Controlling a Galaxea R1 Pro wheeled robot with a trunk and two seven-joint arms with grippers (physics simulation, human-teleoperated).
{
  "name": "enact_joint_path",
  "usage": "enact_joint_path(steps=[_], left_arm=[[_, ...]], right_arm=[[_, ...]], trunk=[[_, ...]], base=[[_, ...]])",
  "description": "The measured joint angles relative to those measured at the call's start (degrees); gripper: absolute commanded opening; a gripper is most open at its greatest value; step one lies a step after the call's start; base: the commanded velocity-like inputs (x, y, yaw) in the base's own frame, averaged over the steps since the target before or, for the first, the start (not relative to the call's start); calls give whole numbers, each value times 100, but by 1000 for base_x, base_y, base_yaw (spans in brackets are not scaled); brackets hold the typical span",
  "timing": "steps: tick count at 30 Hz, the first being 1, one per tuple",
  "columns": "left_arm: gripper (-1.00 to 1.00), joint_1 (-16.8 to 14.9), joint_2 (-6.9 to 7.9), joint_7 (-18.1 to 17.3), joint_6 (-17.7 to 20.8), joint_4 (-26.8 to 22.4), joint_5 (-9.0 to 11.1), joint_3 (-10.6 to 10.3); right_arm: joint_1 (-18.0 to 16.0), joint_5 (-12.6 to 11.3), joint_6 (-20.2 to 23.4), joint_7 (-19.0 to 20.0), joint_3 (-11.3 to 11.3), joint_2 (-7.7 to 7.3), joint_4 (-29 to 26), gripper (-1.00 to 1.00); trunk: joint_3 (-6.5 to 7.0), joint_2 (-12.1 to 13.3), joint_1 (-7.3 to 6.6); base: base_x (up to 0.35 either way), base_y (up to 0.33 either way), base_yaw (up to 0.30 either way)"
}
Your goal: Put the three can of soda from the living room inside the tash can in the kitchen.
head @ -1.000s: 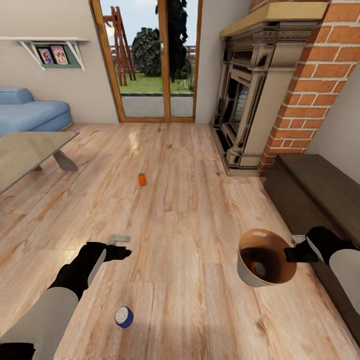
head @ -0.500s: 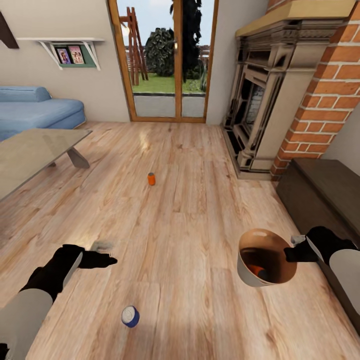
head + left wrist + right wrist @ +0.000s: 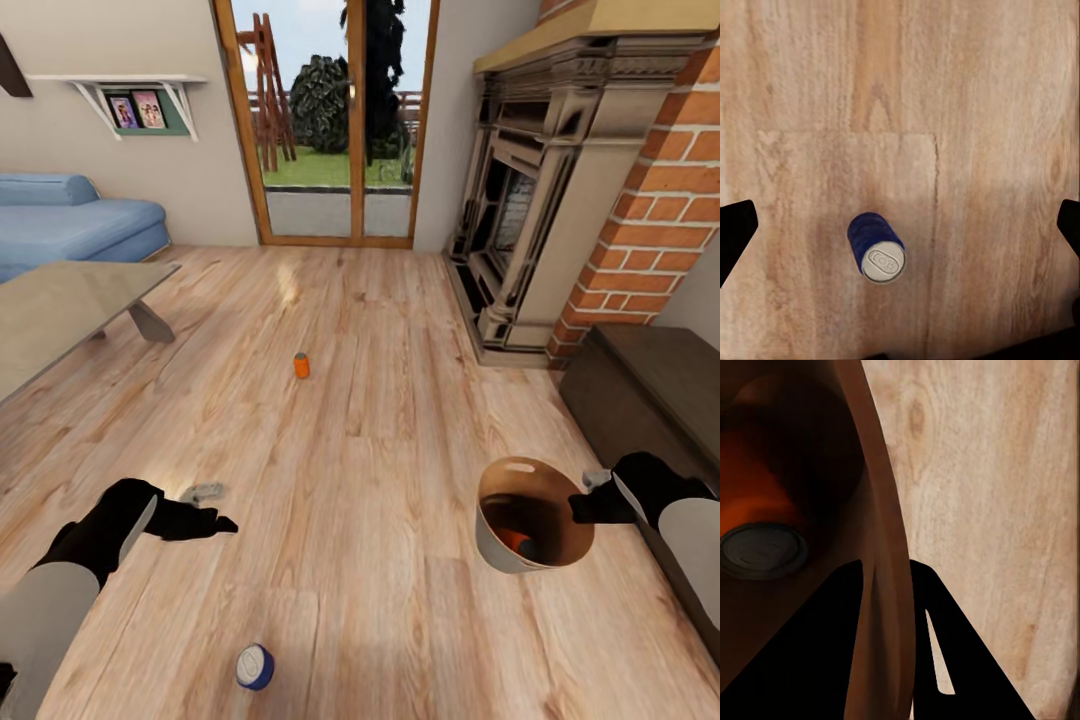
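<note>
Head view: right claw (image 3: 588,507) pinching bin (image 3: 490,540) rim; left claw (image 3: 205,508) spread, empty; blue can (image 3: 254,667) below.

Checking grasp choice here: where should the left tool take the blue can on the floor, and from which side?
Judging by its pose, the blue can stands upright on the wood floor, silver top up. Best to come from above and close across its round side wall, just below the rim.

pale grey forearms — matte black wrists, left gripper (image 3: 205,522), right gripper (image 3: 585,510).
</note>
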Motion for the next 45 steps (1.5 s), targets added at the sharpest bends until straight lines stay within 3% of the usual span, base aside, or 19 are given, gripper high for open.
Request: enact_joint_path(steps=[3,5,8,10,11,12,13,15,20,21,25,26,28,31,34,38,41,42,45], left_arm=[[100,-19,-37,40,68,-17,2,5],[100,-27,-66,79,164,-22,-1,15],[100,-30,-86,200,217,-31,2,19],[100,-31,-117,356,237,-34,7,20],[100,-31,-153,469,246,-35,9,20],[100,-32,-176,528,250,-35,9,20],[100,-31,-252,719,258,-37,11,19],[100,-32,-303,882,259,-37,7,16],[100,-32,-379,1319,259,-41,12,12],[100,-31,-418,1448,263,-68,16,8],[100,-32,-454,1556,264,-96,12,-1],[100,-32,-459,1564,264,-98,11,-2],[100,-33,-470,1578,268,-102,8,-4],[100,-33,-479,1593,271,-101,2,-5],[100,-32,-482,1599,272,-101,-4,-5],[100,-32,-491,1791,270,-93,-12,-4],[100,-32,-562,2049,270,-92,-6,-1],[100,-32,-591,2107,270,-92,-7,-2],[100,-32,-667,2244,273,-98,-2,-2]], right_arm=[[-10,10,136,13,-5,-10,-104,-100],[-45,-24,531,87,-15,-57,-168,-100],[-266,118,1229,362,89,-125,-199,-100],[-561,176,1556,568,237,-192,-220,-100],[-763,202,1663,679,442,-220,-217,-100],[-892,298,1640,724,491,-234,-233,-100],[-1177,369,1667,855,835,-263,-79,-100],[-1372,648,1598,897,904,-311,-213,-100],[-1587,618,1646,986,1042,-516,-167,-100],[-1663,512,1667,1012,1041,-649,-109,-100],[-1873,770,1626,1002,1199,-854,-120,-100],[-1900,827,1587,1002,1192,-873,-120,-100],[-1929,621,1666,1029,1297,-902,86,-100],[-1956,539,1667,1033,1368,-918,365,-100],[-2032,703,1639,1022,1526,-928,496,-100],[-2421,737,1615,1019,1654,-936,636,-100],[-2726,503,1667,1036,1759,-931,856,-100],[-2833,589,1661,1033,1744,-929,910,-100],[-3194,666,1666,1032,2112,-912,1157,-100]], trunk=[[0,0,0],[0,0,0],[0,0,0],[1,0,-1],[1,0,-1],[1,0,-1],[0,0,0],[1,-1,-1],[-4,0,0],[-9,0,0],[3,79,-43],[16,119,-66],[40,199,-109],[77,320,-175],[110,440,-241],[148,600,-329],[175,720,-395],[185,760,-417],[210,881,-483]], base=[[34,0,0],[12,0,0],[6,0,0],[3,0,0],[2,0,0],[0,0,0],[0,0,0],[0,0,0],[0,0,0],[0,0,0],[0,0,0],[0,0,0],[0,0,0],[0,0,0],[0,0,0],[0,0,0],[0,0,0],[0,0,0],[0,0,0]])
